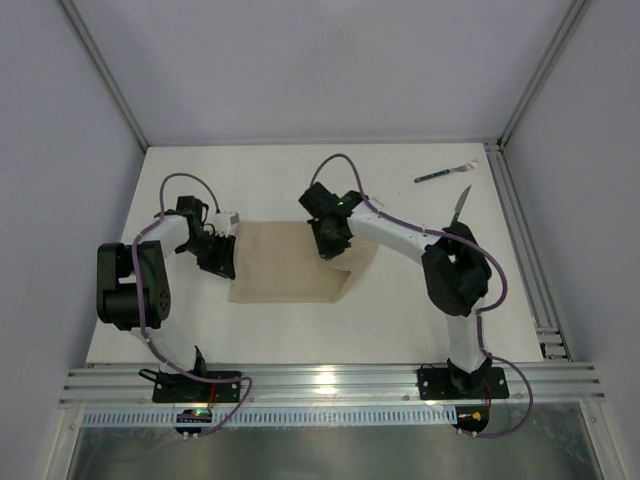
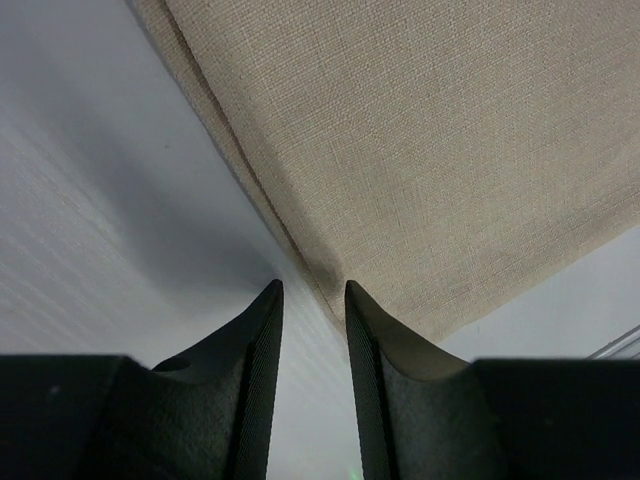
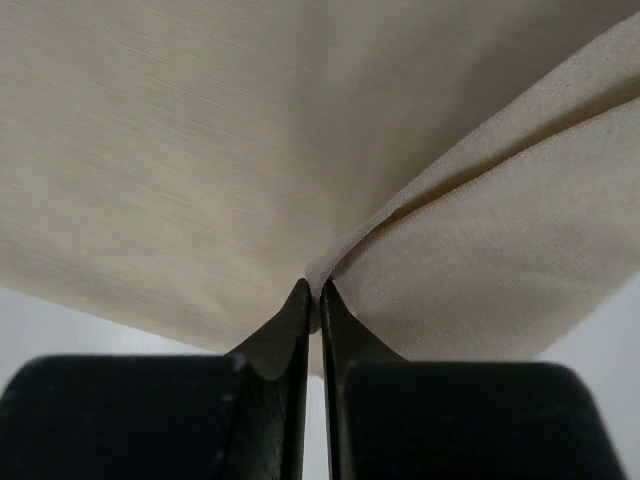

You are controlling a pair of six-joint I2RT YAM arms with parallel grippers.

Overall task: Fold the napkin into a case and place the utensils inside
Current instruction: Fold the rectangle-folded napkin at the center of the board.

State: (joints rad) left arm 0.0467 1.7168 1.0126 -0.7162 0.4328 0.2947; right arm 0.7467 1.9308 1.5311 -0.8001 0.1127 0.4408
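Although no case has yet been formed, the napkin (image 1: 285, 268) lies near the middle of the table (image 1: 260, 335), flat over most of its area. The left gripper (image 2: 312, 292) sits low at the cloth's left edge, jaws parted by a narrow gap with bare table showing between them; the edge lies just off one fingertip and is not clamped so far as can be seen; a line runs along that edge, hem or second layer, which cannot be told. The right gripper (image 3: 313, 290) stands further over, at the cloth's right side, jaws closed tight on a pinch of fabric, which rises to the tips in two soft creases.

Judgement: the cloth is light, thin and limp; it will sag from any single hold, will not keep a crease unless pressed, and may drag across the smooth table; it is best taken at an edge or corner.

Beyond, at the far right and well apart from the cloth, lie the knife (image 1: 460, 205) and, further back, the fork (image 1: 445, 174); both slim and rigid, probably slippery; best gripped across the dark handle.
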